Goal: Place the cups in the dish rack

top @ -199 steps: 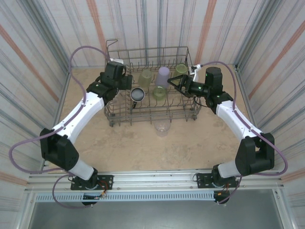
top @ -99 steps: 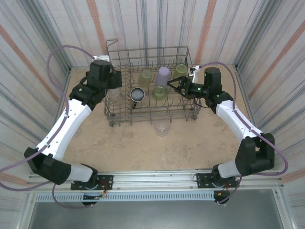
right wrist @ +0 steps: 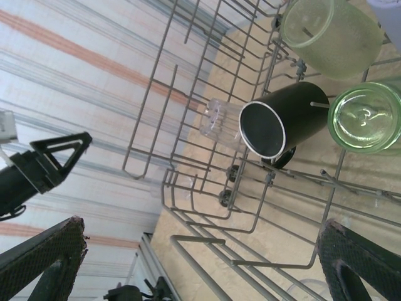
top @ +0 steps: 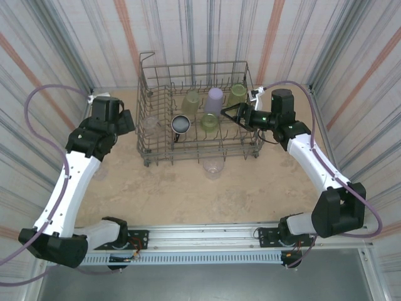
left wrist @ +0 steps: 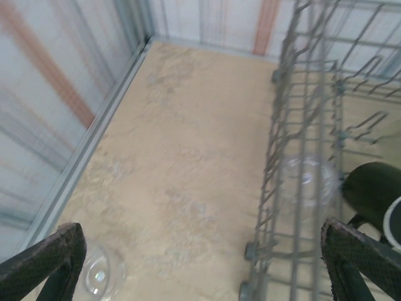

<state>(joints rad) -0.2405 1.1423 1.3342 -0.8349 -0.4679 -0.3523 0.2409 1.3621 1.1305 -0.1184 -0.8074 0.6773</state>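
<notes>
Left wrist view: the left gripper (left wrist: 199,229) stands wide open and empty above the table (left wrist: 175,157), a clear cup (left wrist: 100,274) beside one finger, the dish rack (left wrist: 294,125) alongside. The right gripper (right wrist: 200,224), also spread wide and empty, hovers over the rack's dark cup (right wrist: 276,122) and yellow-green cups (right wrist: 363,119).

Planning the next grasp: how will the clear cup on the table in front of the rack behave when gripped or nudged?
The clear cup looks thin-walled plastic, probably light and apt to slide on the smooth table if nudged. Its glossy wall may slip when gripped; hard squeezing might flex it.
</notes>
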